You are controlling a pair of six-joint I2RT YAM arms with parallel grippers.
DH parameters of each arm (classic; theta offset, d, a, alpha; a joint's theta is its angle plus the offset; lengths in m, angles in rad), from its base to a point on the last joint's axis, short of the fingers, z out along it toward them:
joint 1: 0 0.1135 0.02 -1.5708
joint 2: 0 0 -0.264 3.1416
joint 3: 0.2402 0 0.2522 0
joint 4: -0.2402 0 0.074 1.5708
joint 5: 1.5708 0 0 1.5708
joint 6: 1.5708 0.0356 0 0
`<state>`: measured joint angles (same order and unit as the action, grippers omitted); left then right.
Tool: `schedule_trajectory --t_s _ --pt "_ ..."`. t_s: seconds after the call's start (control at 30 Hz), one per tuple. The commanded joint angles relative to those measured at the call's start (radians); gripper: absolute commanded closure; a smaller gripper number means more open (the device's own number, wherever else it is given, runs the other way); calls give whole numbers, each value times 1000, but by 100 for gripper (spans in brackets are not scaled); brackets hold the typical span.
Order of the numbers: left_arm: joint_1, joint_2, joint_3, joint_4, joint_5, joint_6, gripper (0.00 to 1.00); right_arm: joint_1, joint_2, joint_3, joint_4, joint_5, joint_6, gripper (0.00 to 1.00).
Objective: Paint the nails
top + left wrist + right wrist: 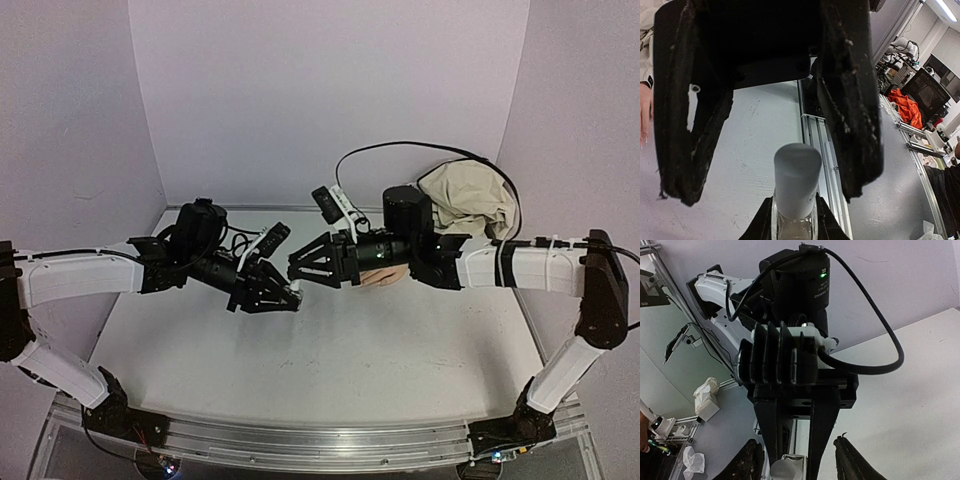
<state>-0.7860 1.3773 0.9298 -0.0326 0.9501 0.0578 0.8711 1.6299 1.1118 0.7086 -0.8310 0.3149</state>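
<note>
A small clear bottle with a rounded whitish-grey cap (797,181) stands upright right in front of the left wrist camera. The left gripper (792,223) has its black jaws clenched on the glass body just below the cap. Above the middle of the white bench (330,375), this gripper meets the right gripper (296,269) nose to nose.

The right gripper's jaws are released and stand apart. Its worn black fingers (850,115) sit on either side of the cap and do not touch it.

The peach-coloured mannequin hand (384,277) lies on the bench toward the far right corner. It is mostly hidden beneath the right arm's wrist. Its beige fabric sleeve (470,195) is bunched up against the far right corner.

In the left wrist view the hand shows only at the left edge, with a dark wrist band (646,84) above it. The nails are too small and too hidden to make out in any view.
</note>
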Motion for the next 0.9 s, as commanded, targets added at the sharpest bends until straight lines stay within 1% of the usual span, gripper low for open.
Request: schedule_trajectory --t_s 0.0,0.13,0.33,0.47,0.57,0.67,0.8,0.87 --pt "-7 -9 57 48 64 0 100 1 22 69 109 -138 37 52" --pt "-9 -19 55 48 58 6 100 3 53 73 140 -185 68 63" --pt "-9 -27 52 48 49 13 100 16 79 82 156 -213 80 68" --pt "-8 -33 51 48 46 17 100 18 85 83 156 -212 78 78" --pt "-9 -44 44 49 20 24 100 21 90 84 155 -207 79 88" --pt "-7 -64 39 49 -45 31 100 29 101 79 155 -182 72 99" --pt "2 -113 17 49 -193 49 100 55 121 82 148 -112 70 100" --pt "7 -135 10 50 -285 49 100 83 137 95 116 -37 49 100"
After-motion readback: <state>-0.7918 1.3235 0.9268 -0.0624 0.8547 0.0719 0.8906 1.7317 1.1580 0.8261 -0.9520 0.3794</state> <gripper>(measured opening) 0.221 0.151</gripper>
